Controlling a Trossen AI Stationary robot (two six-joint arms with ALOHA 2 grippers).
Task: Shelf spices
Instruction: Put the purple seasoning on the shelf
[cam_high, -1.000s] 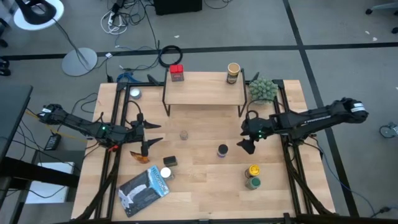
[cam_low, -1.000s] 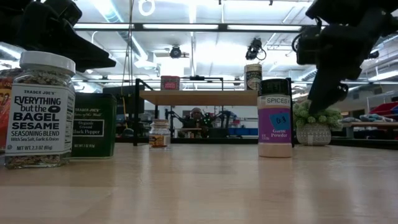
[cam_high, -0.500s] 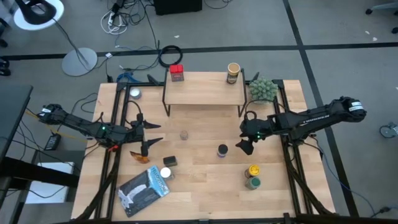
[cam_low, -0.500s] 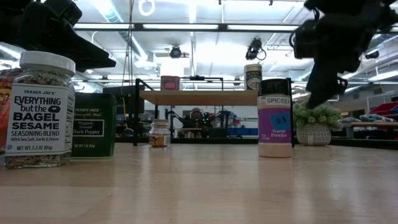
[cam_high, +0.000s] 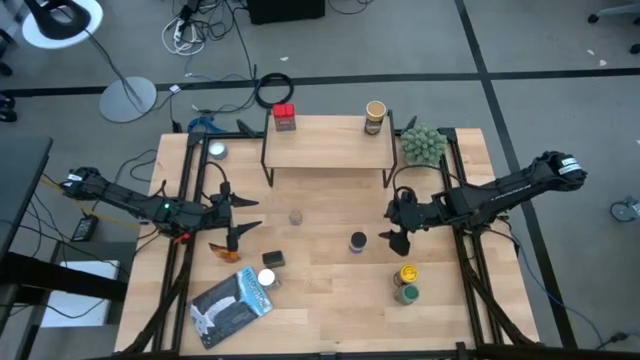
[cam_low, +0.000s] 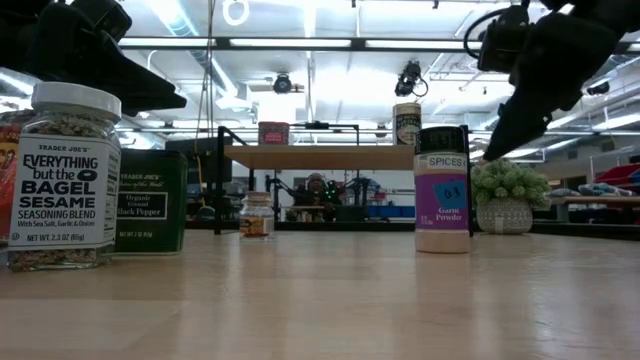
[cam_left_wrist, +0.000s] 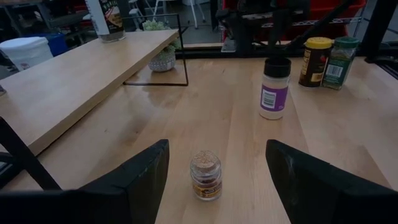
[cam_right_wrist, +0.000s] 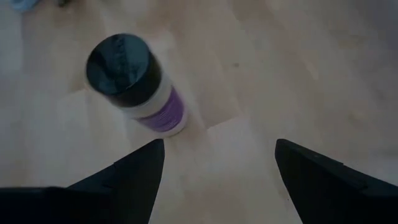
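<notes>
The step in hand is judged to be the approach to the next spice: the right gripper (cam_high: 397, 238) is held above the table just beside the garlic powder jar (cam_high: 357, 241), with its fingers spread wide and nothing between them, and in the right wrist view the jar's black lid (cam_right_wrist: 119, 61) is seen below and ahead of the open fingers. Two spices are already placed on the shelf (cam_high: 326, 150), a red-lidded tin (cam_high: 284, 117) at its left end and a tall jar (cam_high: 375, 116) at its right end, so most of the work is judged to be left. For the next move, the gripper would need to be brought over the lid, lowered around the jar's body and closed before any lift to the shelf. The left gripper (cam_high: 232, 218) is held at the table's left side, its fingers likewise spread and empty, facing a small cork-topped jar (cam_left_wrist: 206, 176). Other spices are left on the table: a yellow-lidded jar (cam_high: 407, 273) touching a green-lidded one (cam_high: 405, 293), a white-lidded seasoning jar (cam_high: 266, 279) and a dark tin (cam_high: 272, 259). An orange item (cam_high: 226, 251) is possibly a packet, though this is poorly seen. A flat packet (cam_high: 231, 304) and a potted plant (cam_high: 421, 144) are well clear of the path.
</notes>
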